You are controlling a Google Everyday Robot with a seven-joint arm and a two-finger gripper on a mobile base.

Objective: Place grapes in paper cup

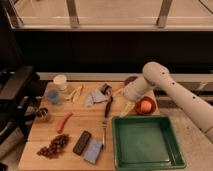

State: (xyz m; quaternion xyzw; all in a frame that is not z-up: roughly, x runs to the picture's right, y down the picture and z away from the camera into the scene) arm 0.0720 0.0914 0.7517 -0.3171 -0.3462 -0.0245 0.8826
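Note:
The grapes [54,145], a small dark red-purple bunch, lie at the front left corner of the wooden table [72,131]. The white paper cup [60,81] stands upright at the back left, well behind the grapes. My gripper [121,100] hangs at the end of the white arm [159,79], above the table's middle right, just left of the red bowl. It is far from both the grapes and the cup. Nothing shows in it.
A blue cup [54,96], a small dark jar [43,114] and an orange carrot [64,122] lie between cup and grapes. A dark phone [81,142], a blue pad [93,149], cutlery [107,107], a grey cloth [94,99], a red bowl [145,106] and a green tray [145,142] fill the rest.

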